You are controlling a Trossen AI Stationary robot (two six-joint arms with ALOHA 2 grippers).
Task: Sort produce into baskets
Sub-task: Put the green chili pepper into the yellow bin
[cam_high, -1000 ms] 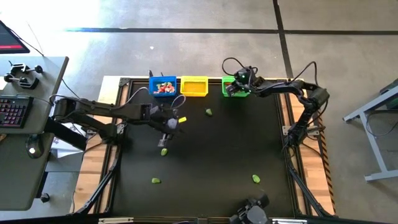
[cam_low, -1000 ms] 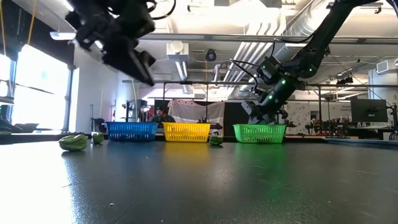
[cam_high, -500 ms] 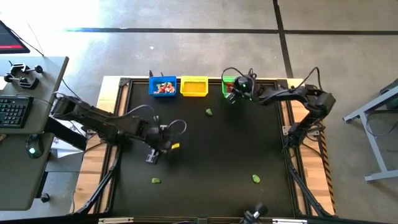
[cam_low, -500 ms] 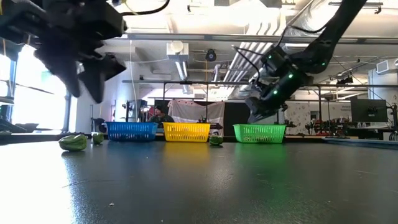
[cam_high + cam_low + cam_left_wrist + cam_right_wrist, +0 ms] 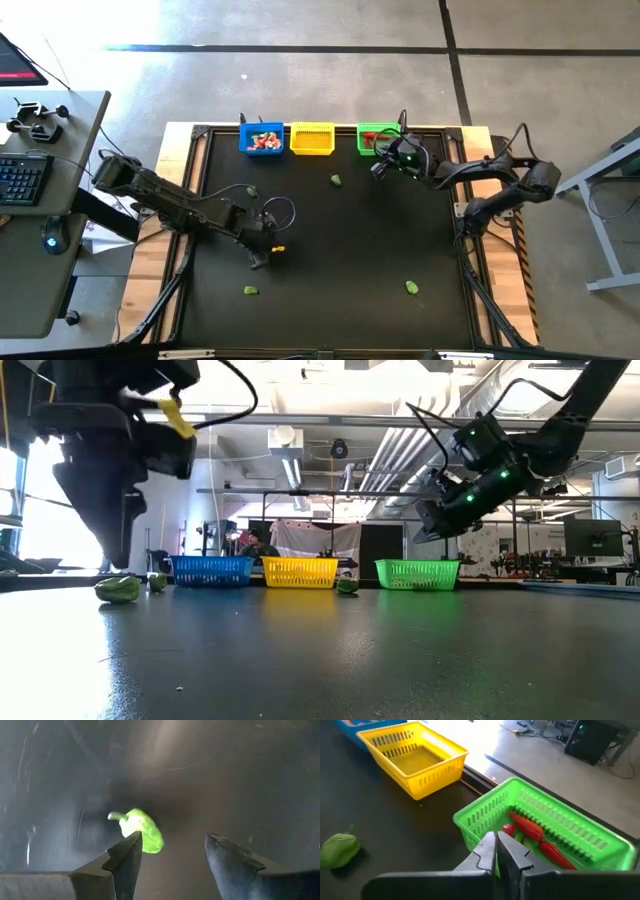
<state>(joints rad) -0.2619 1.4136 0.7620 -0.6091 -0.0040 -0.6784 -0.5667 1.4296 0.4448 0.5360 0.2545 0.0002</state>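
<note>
My left gripper [image 5: 258, 257] points down, open, just above the black table. In its wrist view [image 5: 172, 842] a small green pepper [image 5: 141, 830] lies on the mat beside one fingertip, untouched. My right gripper [image 5: 379, 168] is shut and empty [image 5: 497, 851], hovering just in front of the green basket [image 5: 580, 840], which holds red and green produce [image 5: 530, 827]. The blue basket [image 5: 262, 138] holds red pieces. The yellow basket [image 5: 311, 139] stands between the two. Loose green pieces lie at the far middle [image 5: 337, 180], far left [image 5: 250, 190], near left [image 5: 250, 291] and near right [image 5: 411, 287].
The three baskets stand in a row along the table's far edge [image 5: 300, 572]. A desk with a keyboard [image 5: 20, 180] stands left of the table. The middle of the black mat [image 5: 350, 240] is bare.
My left gripper has gone toward the table's near edge and down, rolling as it went, and now stands over the green pepper. My right gripper has drawn back from above the green basket toward the near edge.
</note>
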